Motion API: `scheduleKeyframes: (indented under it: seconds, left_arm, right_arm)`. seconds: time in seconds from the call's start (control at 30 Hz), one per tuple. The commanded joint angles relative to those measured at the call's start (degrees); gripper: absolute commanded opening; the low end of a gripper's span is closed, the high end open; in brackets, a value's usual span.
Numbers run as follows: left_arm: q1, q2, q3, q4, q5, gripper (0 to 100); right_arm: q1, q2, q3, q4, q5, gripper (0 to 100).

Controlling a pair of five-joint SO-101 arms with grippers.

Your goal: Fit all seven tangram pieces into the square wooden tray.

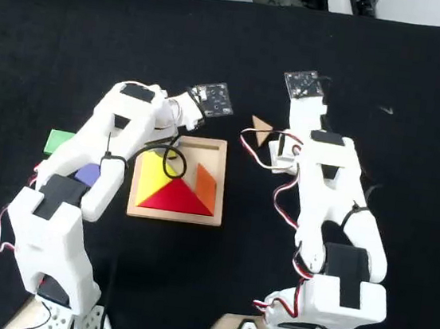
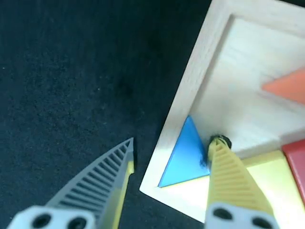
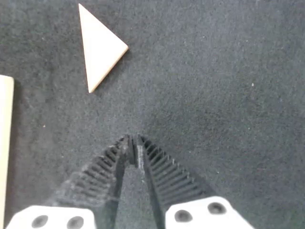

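Seven pieces are counted: one each of yellow (image 1: pixel 152 176), red (image 1: pixel 174 197), orange (image 1: pixel 205 185), blue (image 2: pixel 186 152), tan (image 1: pixel 261 129), green (image 1: pixel 58 141), purple (image 1: pixel 87 172). One tray (image 1: pixel 173 215) and two arms (image 1: pixel 60 225) (image 1: pixel 337 195) are seen.

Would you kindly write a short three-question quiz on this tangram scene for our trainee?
1. True or false: the right gripper is shut and empty, and the tan triangle lies apart from it on the black cloth.
2. What colour is the piece inside the wooden tray beside a finger of the left gripper? A red, B blue, C purple.
3. Fill in: the green piece lies ___ the tray.
Key: 1 true; 2 B, the blue triangle; 3 outside.
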State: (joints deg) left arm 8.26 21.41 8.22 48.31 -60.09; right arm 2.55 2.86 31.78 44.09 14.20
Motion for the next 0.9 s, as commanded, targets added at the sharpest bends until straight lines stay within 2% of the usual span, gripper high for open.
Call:
scheduleKeyframes:
  seconds: [0.0,0.3,0.5,0.67,0.87]
  left_arm:
    - [-1.5,-1.0,-3.7,1.9,-0.4,25]
    - [-1.5,-1.0,-13.2,12.7,-0.1,24]
    - [-3.2,-1.1,-22.8,23.6,0.4,24]
    - [-7.3,-6.0,-30.7,33.3,5.2,24]
    - [-16.0,-16.1,-26.9,39.2,14.2,24]
  right_arm:
    - [0.4,-0.3,-3.2,-1.0,0.4,1.1]
    - [0.4,-0.3,-3.2,-1.0,0.4,1.1]
    - [0.4,-0.3,-3.3,-1.0,0.3,1.1]
    - [0.4,-0.3,-3.3,-1.0,0.3,1.2]
    - [0.4,-0.3,-3.3,-1.0,0.3,1.5]
